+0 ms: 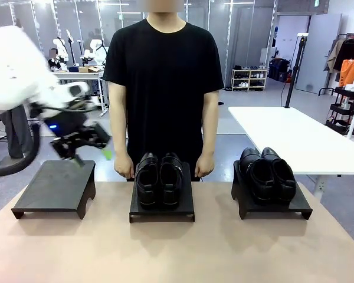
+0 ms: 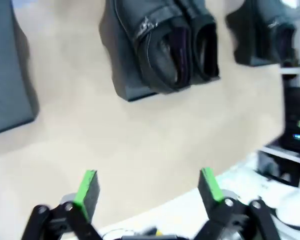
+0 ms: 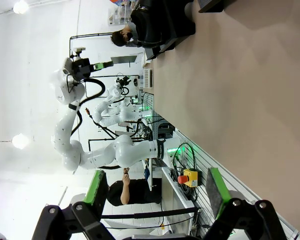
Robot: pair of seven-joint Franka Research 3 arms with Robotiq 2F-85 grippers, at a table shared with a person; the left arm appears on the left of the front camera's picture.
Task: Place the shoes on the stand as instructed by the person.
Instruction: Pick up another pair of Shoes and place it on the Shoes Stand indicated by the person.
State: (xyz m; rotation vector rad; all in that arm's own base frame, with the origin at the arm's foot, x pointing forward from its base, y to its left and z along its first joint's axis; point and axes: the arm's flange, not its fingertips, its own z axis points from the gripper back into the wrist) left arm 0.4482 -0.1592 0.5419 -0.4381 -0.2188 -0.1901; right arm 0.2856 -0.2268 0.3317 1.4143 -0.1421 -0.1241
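Three black stands sit on the table. The buckle pair rests on the middle stand, right in front of the person; the plain pair is on the right stand. The left stand is bare. The left gripper hangs blurred above that stand, fingers spread wide, holding nothing. The right gripper is also wide open and empty, away from the shoes. Both pairs look placed already; little seems left unless the person asks for a change.

Buckle shoes on mid stand, plain shoes on rt stand; person behind.
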